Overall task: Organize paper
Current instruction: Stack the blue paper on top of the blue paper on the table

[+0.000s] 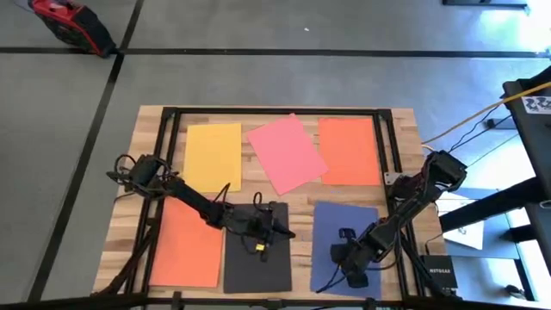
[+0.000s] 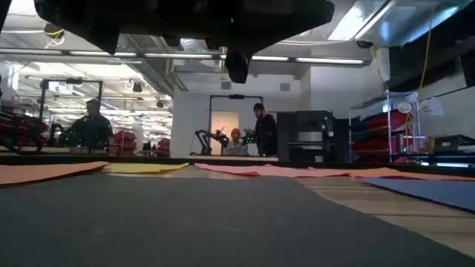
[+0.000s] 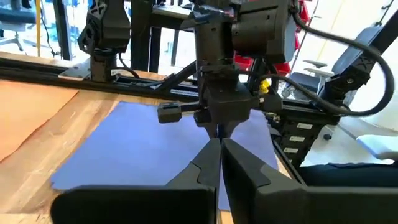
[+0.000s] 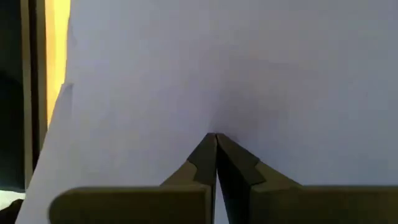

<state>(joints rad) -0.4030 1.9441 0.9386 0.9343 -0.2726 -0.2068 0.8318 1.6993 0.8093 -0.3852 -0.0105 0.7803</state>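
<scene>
My left gripper (image 1: 277, 232) sits low over the flat black paper sheet (image 1: 256, 258) at the near middle of the bench, its fingers (image 3: 208, 163) pressed together with nothing between them. My right gripper (image 1: 355, 274) is down on the dark blue paper sheet (image 1: 344, 226) at the near right, fingers (image 4: 211, 158) also together and touching only at the tips, and its wrist view is filled by that blue surface. From the left wrist I see the right arm standing over the same blue sheet. Left of the black sheet, just beside it, lies an orange paper sheet (image 1: 188, 245) under the left arm. Along the far side of the pale wooden bench (image 1: 146, 129) I see a yellow paper sheet (image 1: 213, 155), then a pink paper sheet (image 1: 287, 152) lying tilted, its corner overlapping a second orange paper sheet (image 1: 350, 151). All sheets lie flat inside the black metal frame (image 1: 275, 110) on the bench. In the low view, people (image 2: 263, 130) stand in the room well beyond the bench.
</scene>
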